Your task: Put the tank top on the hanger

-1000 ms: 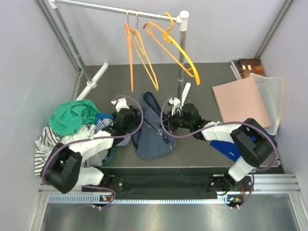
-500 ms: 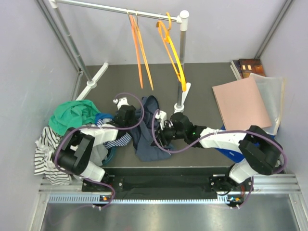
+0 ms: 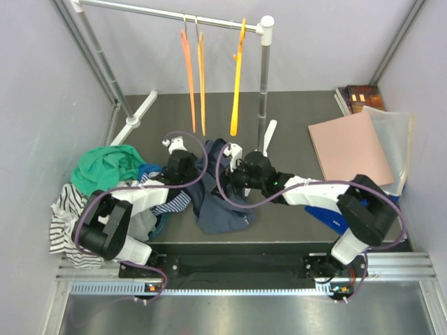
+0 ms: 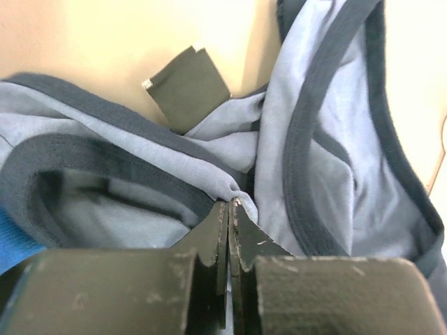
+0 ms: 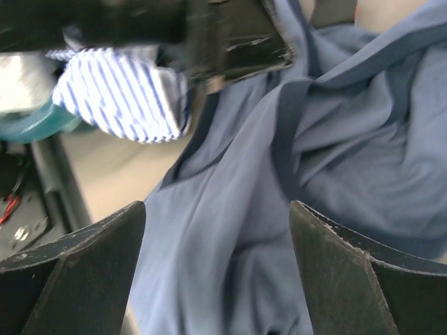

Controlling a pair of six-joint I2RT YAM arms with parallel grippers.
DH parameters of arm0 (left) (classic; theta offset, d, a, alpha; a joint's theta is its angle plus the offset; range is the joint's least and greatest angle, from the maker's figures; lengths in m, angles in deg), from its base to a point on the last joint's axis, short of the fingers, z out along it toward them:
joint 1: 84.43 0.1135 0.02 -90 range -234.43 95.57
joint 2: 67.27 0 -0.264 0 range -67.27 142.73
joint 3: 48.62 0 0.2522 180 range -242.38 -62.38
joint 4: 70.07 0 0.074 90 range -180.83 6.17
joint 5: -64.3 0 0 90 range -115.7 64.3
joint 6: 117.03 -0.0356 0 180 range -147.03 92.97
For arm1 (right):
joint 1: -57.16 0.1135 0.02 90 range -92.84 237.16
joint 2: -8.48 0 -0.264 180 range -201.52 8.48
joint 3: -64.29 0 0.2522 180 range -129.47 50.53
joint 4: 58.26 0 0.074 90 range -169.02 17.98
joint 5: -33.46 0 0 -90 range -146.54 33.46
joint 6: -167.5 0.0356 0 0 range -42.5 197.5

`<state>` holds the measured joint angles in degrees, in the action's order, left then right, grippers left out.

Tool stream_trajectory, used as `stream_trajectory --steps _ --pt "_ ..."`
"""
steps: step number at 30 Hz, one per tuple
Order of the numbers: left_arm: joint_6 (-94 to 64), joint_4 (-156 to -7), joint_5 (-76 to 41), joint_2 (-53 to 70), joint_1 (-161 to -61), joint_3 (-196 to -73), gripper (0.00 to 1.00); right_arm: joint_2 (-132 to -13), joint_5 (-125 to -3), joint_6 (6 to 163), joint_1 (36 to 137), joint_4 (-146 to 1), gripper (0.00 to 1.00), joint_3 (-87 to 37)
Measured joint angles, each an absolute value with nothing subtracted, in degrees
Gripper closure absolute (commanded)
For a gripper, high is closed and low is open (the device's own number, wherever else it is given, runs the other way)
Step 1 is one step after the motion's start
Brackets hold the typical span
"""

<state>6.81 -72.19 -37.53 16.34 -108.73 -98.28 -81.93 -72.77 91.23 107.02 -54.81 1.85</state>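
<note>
Two matching arms here, the left arm [image 3: 133, 202] and the right arm [image 3: 314, 190], both built of glossy white shells broken up by chunky black rounded joints; the biggest black housings sit down at the shoulders; purple-grey cables [image 3: 78, 227] loop loosely outside each arm, thin and smooth; up close now, the left pincer [image 4: 230, 206] shows dark olive-grey fingers, flat-faced and tapering to narrow tips, flecked with small pale nicks; the right pincer [image 5: 216, 216] has the same dark wedge-shaped fingers, edges scuffed and scratched pale; both bases share a black plate [image 3: 237, 265] on a silver slotted rail [image 3: 209, 287].
</note>
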Motion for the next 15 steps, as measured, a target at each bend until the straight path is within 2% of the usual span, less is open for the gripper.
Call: stream_trajectory --steps 1,2,3,4,5,7,8,15 --pt "6.6 -72.3 -37.6 15.7 -108.7 -98.3 1.0 -83.5 -72.8 91.2 106.7 -54.1 0.19 1.0" --pt "6.2 -72.5 -37.8 15.2 -108.6 -98.3 1.0 -84.9 -72.9 91.2 106.4 -53.6 0.23 0.2" --pt "6.0 -72.6 -38.0 14.9 -108.5 -98.3 1.0 -86.3 -73.0 91.2 106.1 -53.2 0.28 -0.5" --pt "5.7 -72.8 -38.3 14.6 -108.4 -98.3 1.0 -87.3 -73.1 91.2 106.0 -52.9 0.38 -0.9" --pt "5.5 -72.9 -38.5 14.6 -108.1 -98.3 1.0 -88.5 -73.4 91.2 105.7 -52.8 0.66 -1.3" --pt "5.0 -73.7 -38.7 14.6 -107.5 -98.3 1.0 -89.8 -73.8 90.8 105.3 -52.8 0.93 -1.4" --pt "4.7 -74.3 -38.8 14.6 -107.0 -98.3 1.0 -90.0 -73.9 90.8 105.2 -53.1 1.0 -1.4" --pt "3.0 -77.1 -39.2 14.6 -101.8 -101.3 1.0 -86.9 -72.8 89.7 105.0 -56.8 1.0 -0.6"
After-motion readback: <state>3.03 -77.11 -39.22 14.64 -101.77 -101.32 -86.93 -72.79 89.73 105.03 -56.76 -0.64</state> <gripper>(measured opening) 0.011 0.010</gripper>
